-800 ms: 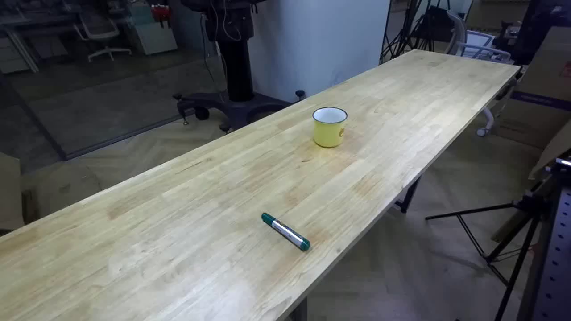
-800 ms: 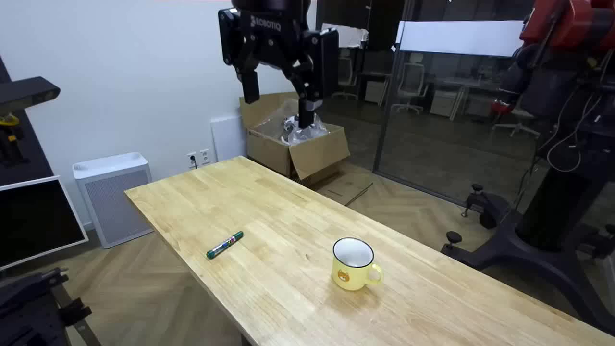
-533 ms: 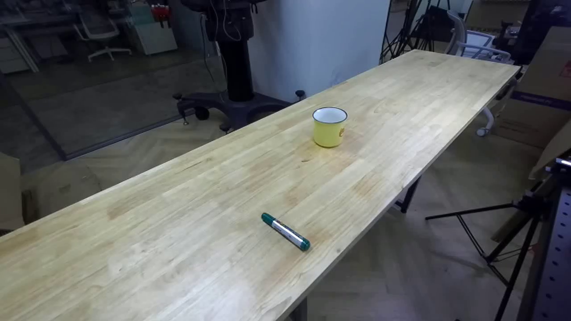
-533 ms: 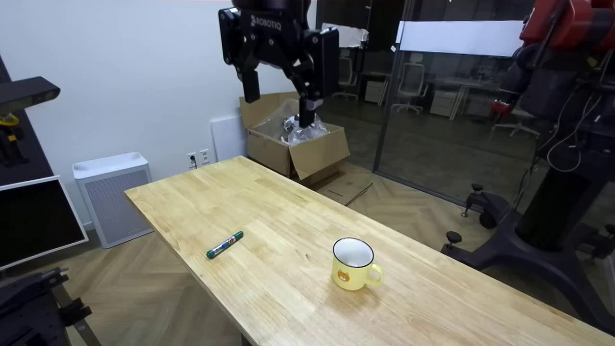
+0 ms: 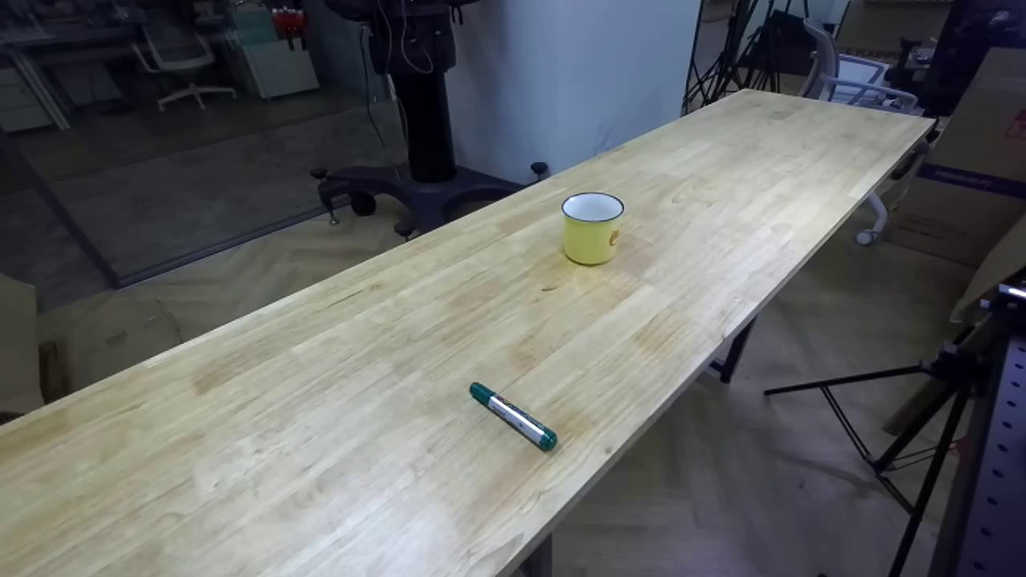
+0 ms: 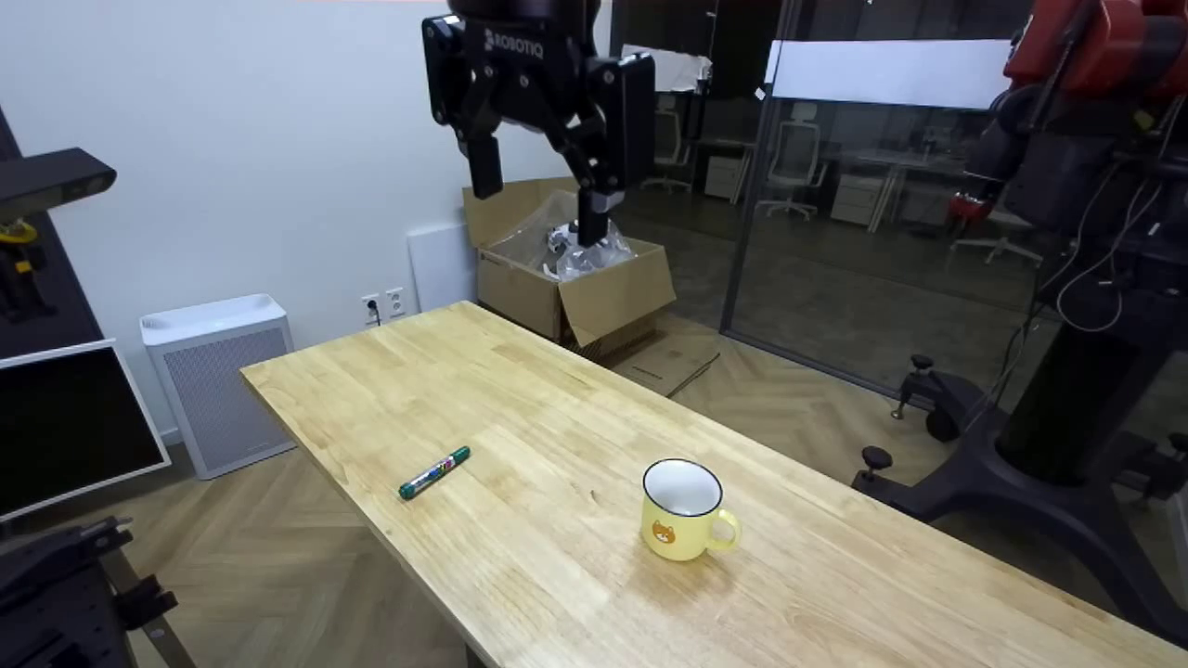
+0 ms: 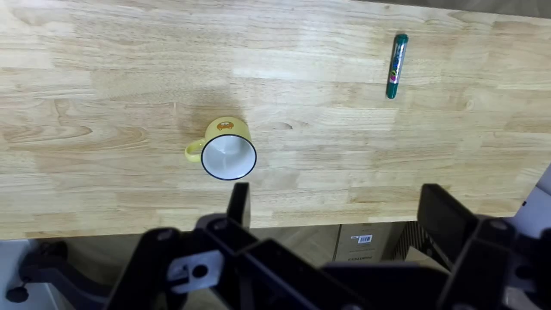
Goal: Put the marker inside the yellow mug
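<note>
Hanging well above the level of the table [image 6: 399, 371], the gripper [image 6: 538, 206] has its jaws spread wide with nothing between them. The marker [image 7: 395, 66] lies flat on the table near one long edge, well apart from the mug [image 6: 682, 538], which stands upright. In the wrist view, the marker is ahead of the jaws and toward the right, while the mug is ahead on the left.

What the coming grasp turns on, to my eye, is the marker's long axis: it runs across the table's width, close to square with the line along which the jaws would close. So I reckon they could pinch it across the barrel with little turning, after moving across and down.

It is a slim, round-looking stick, dark green at both ends, with a pale, shiny label bearing coloured print between. The longer green end, facing away from the nearby edge, is probably the cap. I'd expect it to roll if one jaw nudged it first.
</note>
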